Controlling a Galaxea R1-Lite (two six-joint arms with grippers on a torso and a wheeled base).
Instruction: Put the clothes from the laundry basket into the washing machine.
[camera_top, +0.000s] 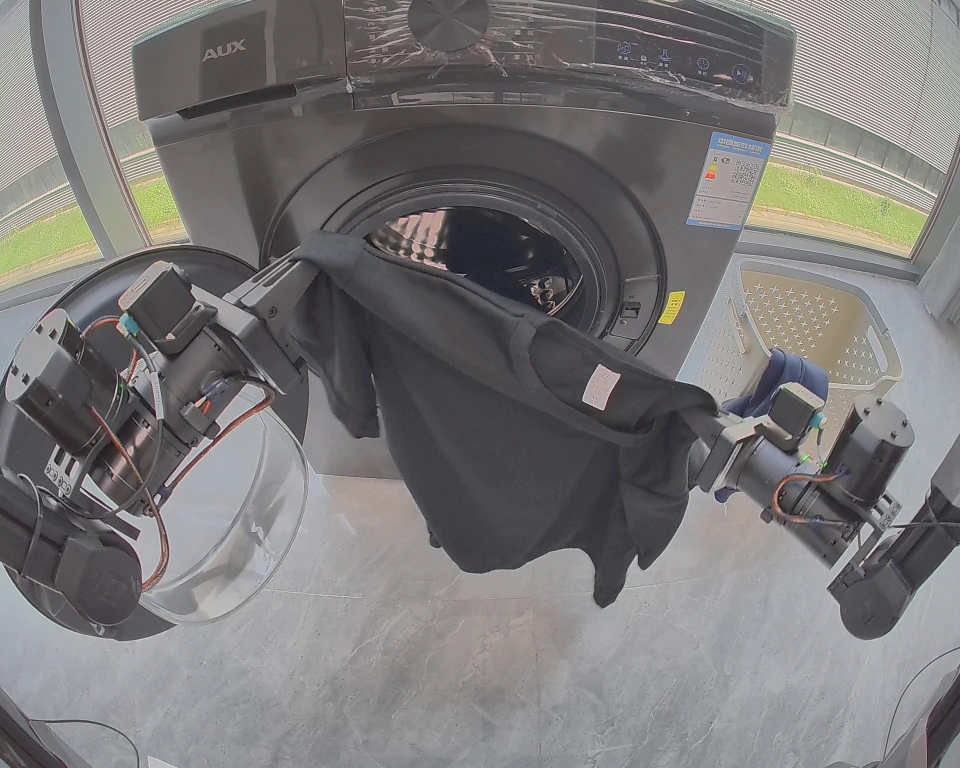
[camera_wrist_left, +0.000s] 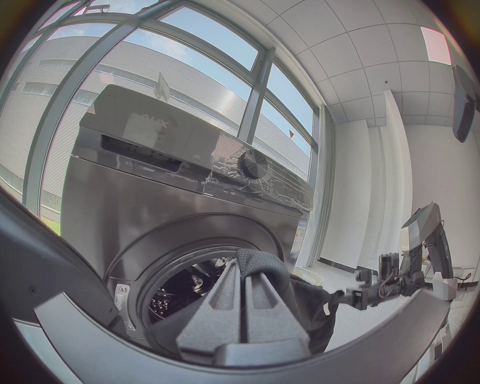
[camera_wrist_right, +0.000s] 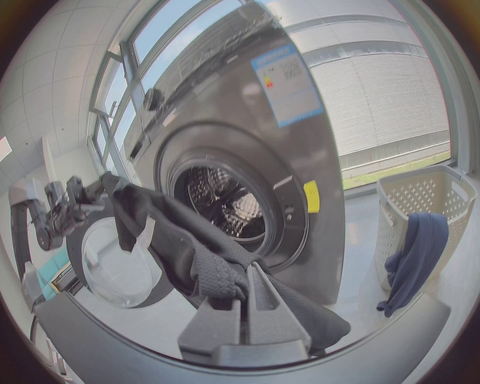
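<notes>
The left end effector (camera_top: 300, 263) and right end effector (camera_top: 706, 426) each clamp a black fabric T-shirt (camera_top: 500, 430) spread before the grey metal washing machine (camera_top: 230, 175). The likely next step is feeding it into the drum.

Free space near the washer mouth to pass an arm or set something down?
Free: bare floor below the black shirt, beside the open door. Crowded: drum opening, crossed by the shirt stretched between left gripper and right gripper; laundry basket, blue garment draped over its rim.

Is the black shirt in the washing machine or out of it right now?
Out. The black shirt hangs spread between the left tool and the right tool, in front of the washing machine and its open drum mouth.
</notes>
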